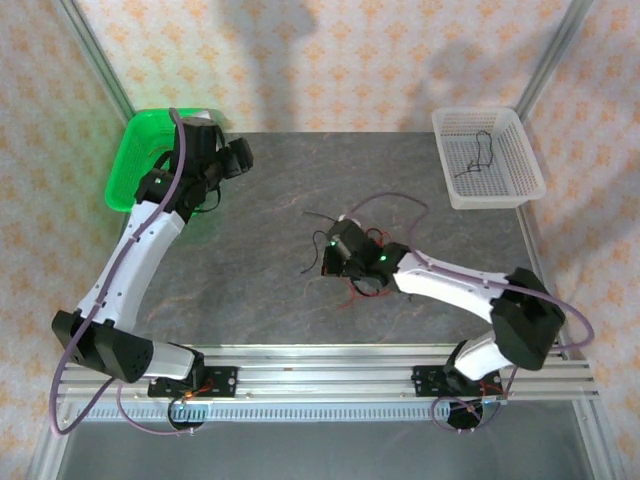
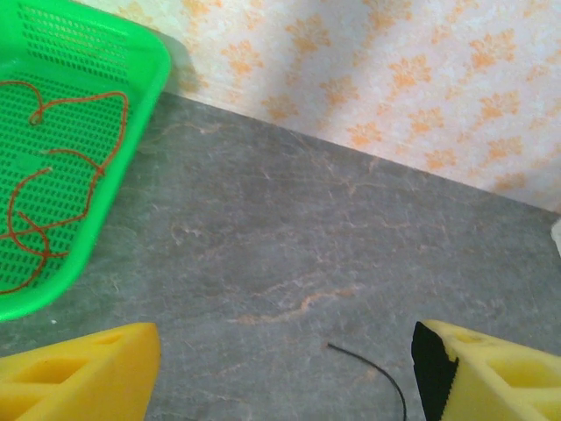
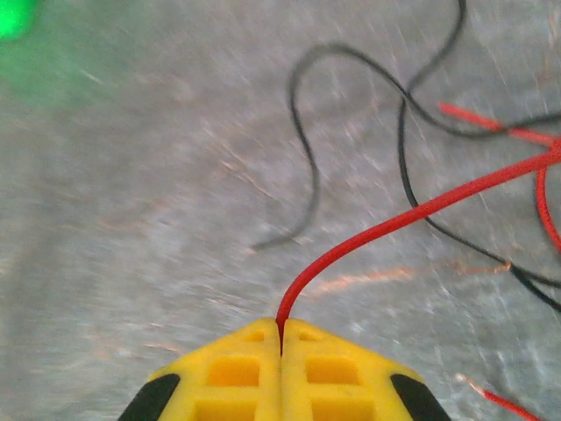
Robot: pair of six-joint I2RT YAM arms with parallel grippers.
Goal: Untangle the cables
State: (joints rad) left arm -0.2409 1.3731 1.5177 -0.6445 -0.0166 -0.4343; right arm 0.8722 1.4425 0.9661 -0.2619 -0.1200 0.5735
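A loose tangle of thin red and black cables lies mid-table beside my right gripper. In the right wrist view that gripper is shut on a red cable, which rises from between the closed yellow fingertips and runs off to the right. Black cables curl on the table just beyond it. My left gripper sits at the back left by the green basket. The left gripper is open with nothing between its fingers, and a black cable end lies near its right finger.
The green basket holds several red cables. A white basket at the back right holds a black cable. Patterned walls and metal frame posts close in the table. Thick purple-grey arm cables loop over both arms.
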